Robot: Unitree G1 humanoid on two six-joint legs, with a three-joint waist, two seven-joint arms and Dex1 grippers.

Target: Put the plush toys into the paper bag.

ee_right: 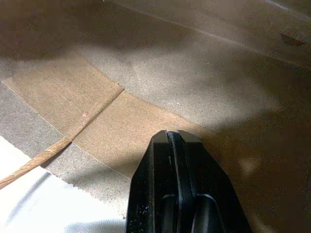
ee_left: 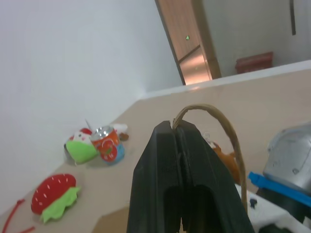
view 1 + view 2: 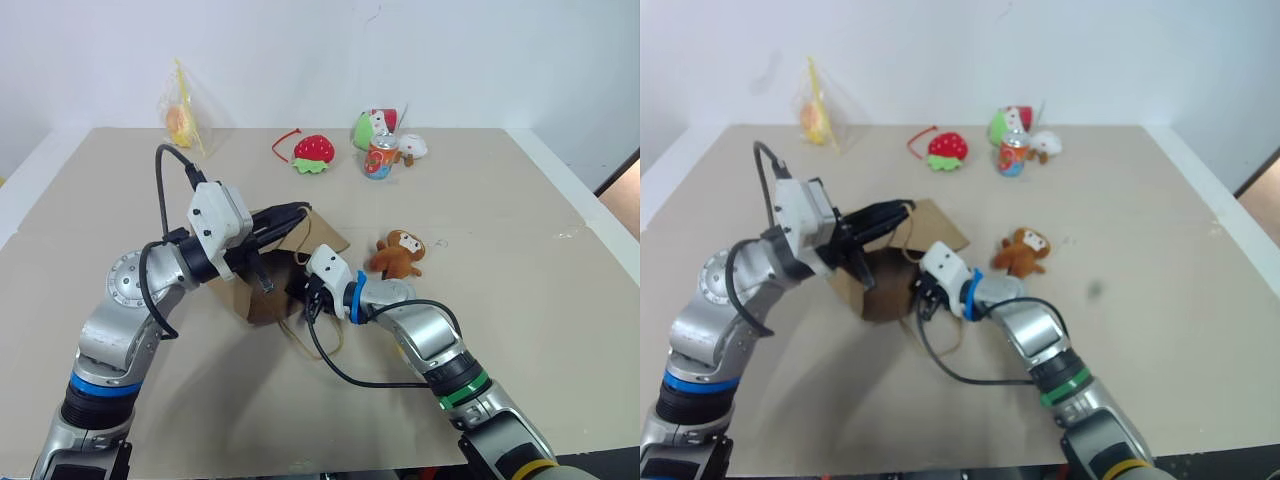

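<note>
beside one paper bag (image 3: 262, 290), one monkey plush (image 3: 400, 254) lies.

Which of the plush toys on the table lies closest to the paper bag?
The brown monkey plush, lying just right of the paper bag. The red strawberry plush and the green-and-white toys sit much farther back, near the table's far edge.

Red strawberry plush (image 3: 313, 152), drink can (image 3: 380, 158), white-and-green toys (image 3: 372, 127), clear yellowish plastic bag (image 3: 184, 115)
</note>
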